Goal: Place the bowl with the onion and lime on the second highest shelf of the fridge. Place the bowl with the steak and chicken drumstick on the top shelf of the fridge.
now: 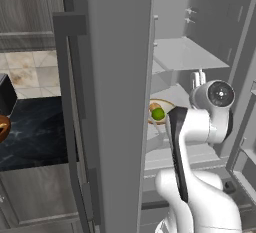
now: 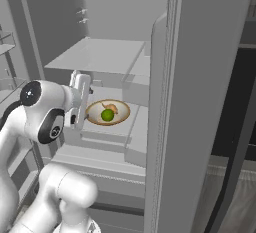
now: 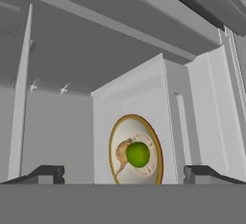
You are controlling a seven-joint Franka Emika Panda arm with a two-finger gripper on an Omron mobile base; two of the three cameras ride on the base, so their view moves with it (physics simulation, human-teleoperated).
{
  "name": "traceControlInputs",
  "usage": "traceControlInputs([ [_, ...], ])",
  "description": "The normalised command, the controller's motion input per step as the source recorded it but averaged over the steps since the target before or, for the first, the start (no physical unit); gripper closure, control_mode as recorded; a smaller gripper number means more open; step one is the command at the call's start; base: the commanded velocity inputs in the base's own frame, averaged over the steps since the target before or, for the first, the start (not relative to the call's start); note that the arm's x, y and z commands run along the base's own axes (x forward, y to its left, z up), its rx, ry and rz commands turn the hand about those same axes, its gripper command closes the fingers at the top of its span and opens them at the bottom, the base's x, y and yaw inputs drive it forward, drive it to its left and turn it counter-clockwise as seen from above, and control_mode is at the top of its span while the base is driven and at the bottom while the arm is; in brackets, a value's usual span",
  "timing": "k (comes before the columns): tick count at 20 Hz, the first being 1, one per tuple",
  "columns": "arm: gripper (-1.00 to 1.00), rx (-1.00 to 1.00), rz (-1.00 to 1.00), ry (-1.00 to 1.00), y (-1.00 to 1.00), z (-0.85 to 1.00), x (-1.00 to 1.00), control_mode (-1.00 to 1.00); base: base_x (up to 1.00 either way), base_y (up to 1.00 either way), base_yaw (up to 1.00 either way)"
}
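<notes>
On the second highest shelf (image 2: 107, 129), the bowl (image 2: 108, 112) sat flat, the onion (image 2: 111, 108) stalk pointing away from the lime (image 2: 107, 115); the gripper (image 3: 124, 172) stood apart, empty.

bowl (image 2: 108, 112): on the second highest shelf (image 2: 107, 132) in the fridge, just ahead of the gripper (image 2: 80, 102), apart from it
lime (image 2: 107, 115): in the bowl, touching the onion (image 2: 111, 108)
onion: in the bowl, behind the lime
top shelf (image 2: 97, 57): above the gripper and bowl

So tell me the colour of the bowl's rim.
Tan-brown rim around a cream bowl, clearest in the right base view.
</notes>
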Motion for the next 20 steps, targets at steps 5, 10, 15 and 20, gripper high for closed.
traceControlInputs([
  [5, -1.00, 0.00, 0.00, 0.00, 0.00, 0.00, -0.03, -1.00, 0.00, 0.00, 0.00],
  [10, -1.00, 0.00, 0.00, -0.01, 0.00, 0.00, -0.20, -1.00, 0.00, 0.00, 0.00],
  [15, -1.00, 0.00, 0.00, -0.09, 0.00, 0.00, -0.22, -1.00, 0.00, 0.00, 0.00],
  [20, -1.00, 0.00, 0.00, -0.01, 0.00, 0.00, -0.05, -1.00, 0.00, 0.00, 0.00],
])
